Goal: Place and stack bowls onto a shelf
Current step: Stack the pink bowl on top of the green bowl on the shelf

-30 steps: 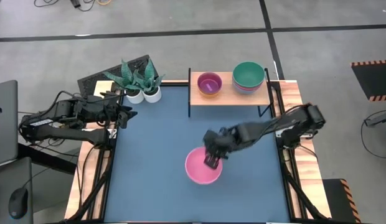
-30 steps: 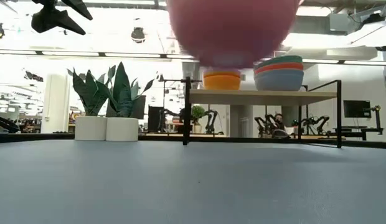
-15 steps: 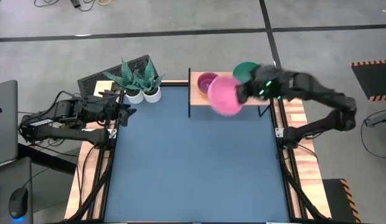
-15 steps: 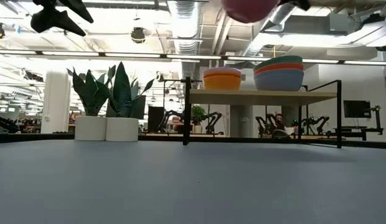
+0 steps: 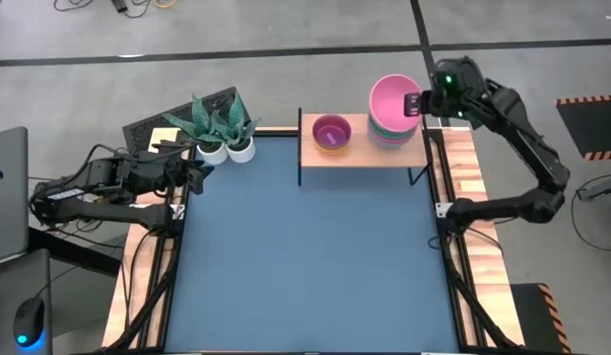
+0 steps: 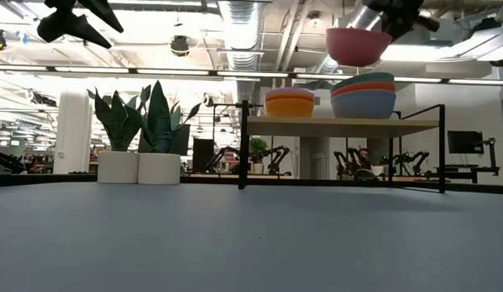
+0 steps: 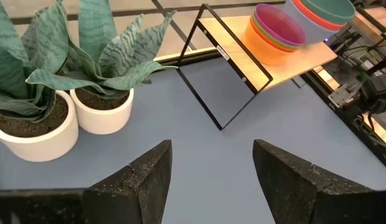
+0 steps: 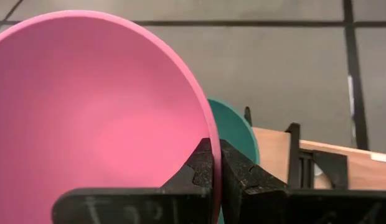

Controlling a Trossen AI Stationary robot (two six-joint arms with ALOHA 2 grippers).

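Right pincer [image 5: 421, 103] is clenched on the rim of the pink bowl [image 5: 393, 98]; in the right wrist view the two dark fingers [image 8: 208, 171] pinch the rim wall between them, one inside, one outside. The bowl is held in the air, upright and roughly level, directly above the stack of larger bowls [image 6: 363, 95] on the shelf [image 5: 370, 150]. In the low view there is a clear gap between the pink bowl's base [image 6: 358, 45] and the top of the stack, so it is not touching.

Stack of larger bowls, read from the low view: light blue at the bottom, a red-pink band above it, green on top. It sits at the end of the shelf farthest from the plant pots [image 5: 228, 150]. In the right wrist view the green bowl [image 8: 233, 134] shows past the pink rim.

Second stack, the smaller bowls [image 5: 332, 131], sits at the shelf end nearest the plant pots: yellow at the bottom, purple on top in the high view; the left wrist view shows further coloured rims between them.

The shelf stands at the far edge of the blue bench [image 5: 305, 256], just beside the two white plant pots.

Left pincer [image 5: 194, 176] hangs near the plant pots, on their side away from the shelf, over the bench edge. Fingers [image 7: 137, 186] are spread apart, nothing between them.
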